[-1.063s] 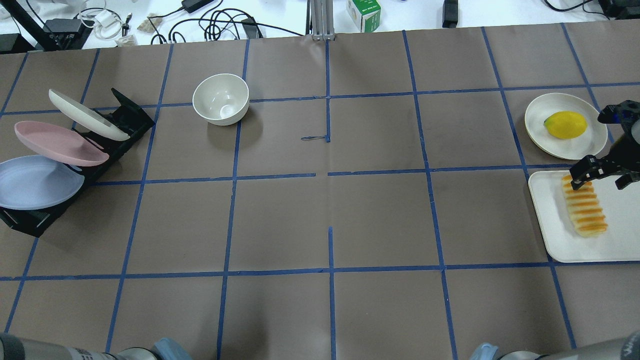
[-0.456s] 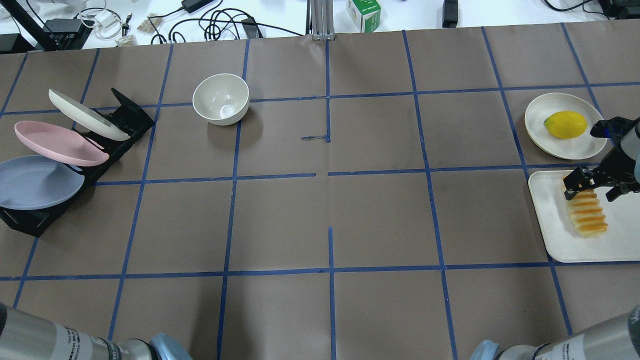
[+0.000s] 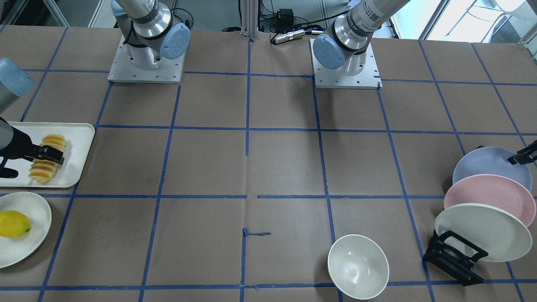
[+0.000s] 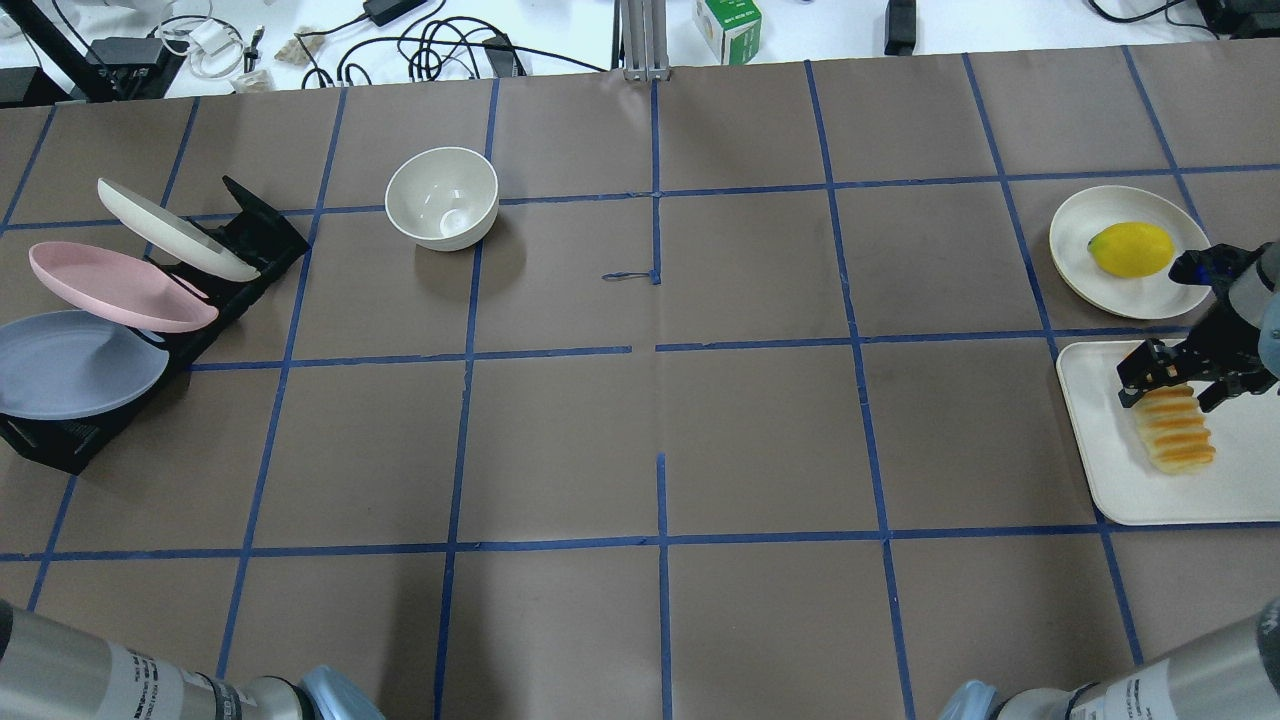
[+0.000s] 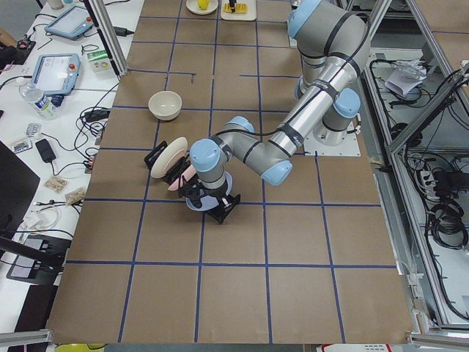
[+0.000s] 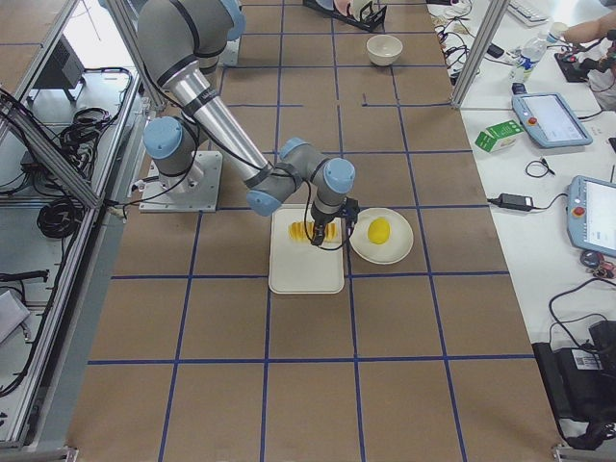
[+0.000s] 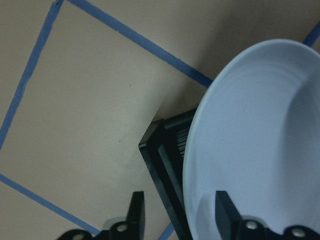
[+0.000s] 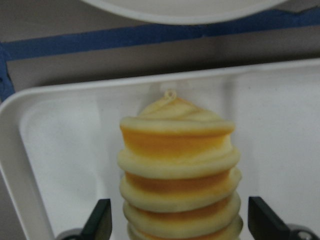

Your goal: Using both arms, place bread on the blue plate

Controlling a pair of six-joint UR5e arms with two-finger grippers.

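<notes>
The bread (image 4: 1172, 435) lies on a white tray (image 4: 1110, 480) at the right edge of the table. My right gripper (image 4: 1172, 385) is open and low over the bread's far end, one finger on each side; the right wrist view shows the bread (image 8: 177, 165) between the fingertips (image 8: 100, 222). The blue plate (image 4: 70, 365) leans in a black rack (image 4: 250, 240) at the far left. My left gripper (image 7: 177, 215) is open at the plate's rim (image 7: 260, 150), one finger on each side; it shows at the front view's edge (image 3: 522, 157).
A pink plate (image 4: 110, 285) and a cream plate (image 4: 170, 225) lean in the same rack behind the blue one. A white bowl (image 4: 441, 197) stands at the back left of centre. A lemon (image 4: 1130, 249) lies on a cream plate (image 4: 1090, 280) just beyond the tray.
My right gripper has moved toward the robot and lower along the bread, staying open. The left arm's lower segment has come further into the overhead view's bottom left.
</notes>
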